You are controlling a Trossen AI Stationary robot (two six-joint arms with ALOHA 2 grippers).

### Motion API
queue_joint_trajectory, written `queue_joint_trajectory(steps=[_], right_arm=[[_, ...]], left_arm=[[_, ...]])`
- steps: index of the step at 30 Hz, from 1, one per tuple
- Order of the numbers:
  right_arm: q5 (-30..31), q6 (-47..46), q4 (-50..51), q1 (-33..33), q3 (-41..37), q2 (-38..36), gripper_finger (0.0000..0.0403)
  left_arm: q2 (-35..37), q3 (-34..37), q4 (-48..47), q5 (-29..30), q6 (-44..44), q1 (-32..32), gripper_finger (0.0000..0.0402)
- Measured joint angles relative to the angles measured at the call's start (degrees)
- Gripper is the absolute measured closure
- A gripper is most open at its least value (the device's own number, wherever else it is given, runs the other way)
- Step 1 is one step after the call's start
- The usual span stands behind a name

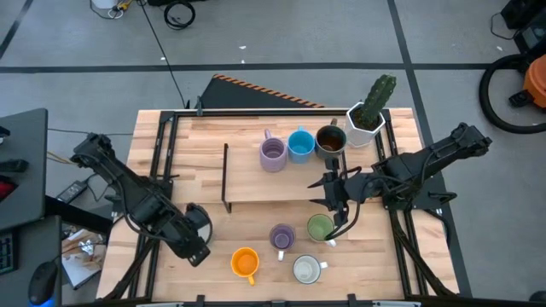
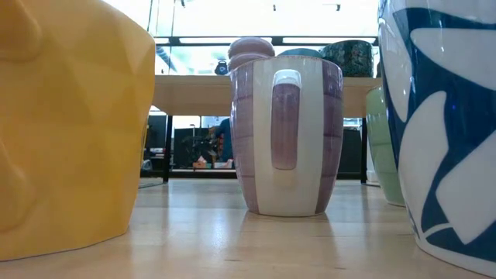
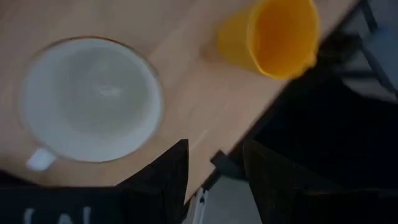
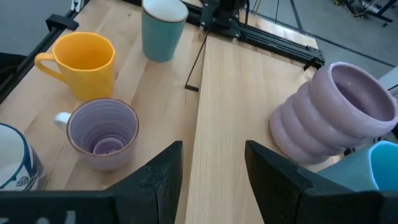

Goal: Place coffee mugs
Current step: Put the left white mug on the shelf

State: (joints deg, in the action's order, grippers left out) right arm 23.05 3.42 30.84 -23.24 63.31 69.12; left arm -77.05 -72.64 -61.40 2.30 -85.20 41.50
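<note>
On the raised shelf (image 1: pixel 256 183) stand a ribbed lavender mug (image 4: pixel 336 118), a blue mug (image 1: pixel 300 145) and a dark brown mug (image 1: pixel 330 139). On the table in front of it rest a green mug (image 1: pixel 320 227), a striped lavender mug (image 4: pixel 102 134), an orange mug (image 4: pixel 81 62) and a white mug with a blue pattern (image 1: pixel 307 269). A teal-sided mug with a white inside (image 3: pixel 90 99) sits beside my left gripper (image 3: pixel 214 180), which is open above the table's near-left part. My right gripper (image 4: pixel 214 168) is open, hovering over the shelf's near edge, above and beyond the green mug.
A white faceted planter with a cactus (image 1: pixel 368 115) stands at the shelf's far right corner. Black frame rails (image 1: pixel 162 162) run along both table sides. Bare shelf wood (image 4: pixel 236 93) lies left of the ribbed mug. The table's near edge (image 3: pixel 249 143) is close to my left gripper.
</note>
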Motion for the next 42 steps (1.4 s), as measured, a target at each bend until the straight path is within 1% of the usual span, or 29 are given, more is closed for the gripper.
queue_joint_trajectory(steps=[3, 7, 10, 16, 22, 27, 33, 42], right_arm=[[-0.02, -0.26, 0.26, 0.00, -0.23, 0.00, 0.0225], [0.00, -0.64, 0.35, 0.01, -1.89, -0.26, 0.0225], [0.01, -1.41, 0.09, 0.07, -3.89, -0.35, 0.0225], [0.02, -1.53, -1.98, 0.07, -5.95, -0.98, 0.0225], [-0.02, -1.48, -2.50, 0.07, -5.99, -1.36, 0.0225], [-0.07, -1.49, -2.75, 0.07, -5.99, -1.35, 0.0225], [-0.17, -1.30, -4.09, 0.07, -5.99, -1.33, 0.0225], [-0.63, -0.84, -4.79, 0.07, -5.99, -1.31, 0.0225]], left_arm=[[0.01, 0.00, -3.65, 3.11, -4.37, 0.00, 0.0242], [0.01, 0.00, -3.62, 4.27, -5.26, -0.02, 0.0240], [-1.44, 0.00, -3.70, 7.03, -5.93, 0.02, 0.0234], [-3.93, 0.05, -6.23, 5.29, -6.25, -0.26, 0.0210], [-4.55, 0.07, -7.33, 7.70, -14.21, -0.31, 0.0194], [-7.00, 0.07, -5.43, 7.79, -17.73, -0.31, 0.0194], [-11.77, 0.07, -4.58, 5.53, -17.38, -1.34, 0.0194], [-16.65, 0.09, -4.60, 5.56, -12.71, -3.04, 0.0194]])
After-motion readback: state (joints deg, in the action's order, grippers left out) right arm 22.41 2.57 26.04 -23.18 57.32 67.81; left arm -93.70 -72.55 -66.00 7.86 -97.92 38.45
